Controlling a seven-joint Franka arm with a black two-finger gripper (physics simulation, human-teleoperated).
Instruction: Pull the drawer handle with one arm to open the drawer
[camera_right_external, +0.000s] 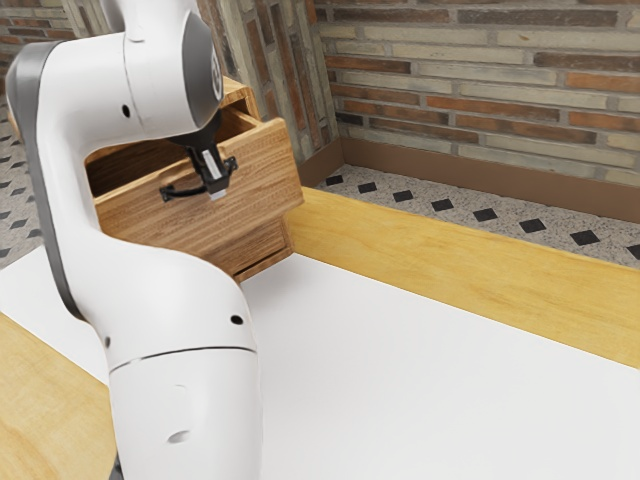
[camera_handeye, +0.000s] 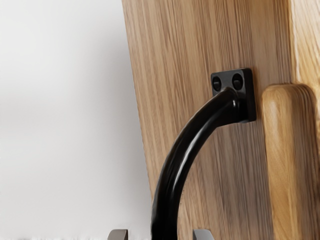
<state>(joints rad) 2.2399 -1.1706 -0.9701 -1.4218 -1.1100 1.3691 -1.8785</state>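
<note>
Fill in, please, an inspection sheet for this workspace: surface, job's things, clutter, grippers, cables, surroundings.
Surface: table, white top with a wood border.
Job's things: drawer stands partly out of the cabinet; black handle on its front.
Clutter: nothing seen.
Grippers: gripper at the handle; the jaws stand on either side of it with a gap on each side, so open.
Cables: nothing seen.
Surroundings: brick wall; tiled floor.
</note>
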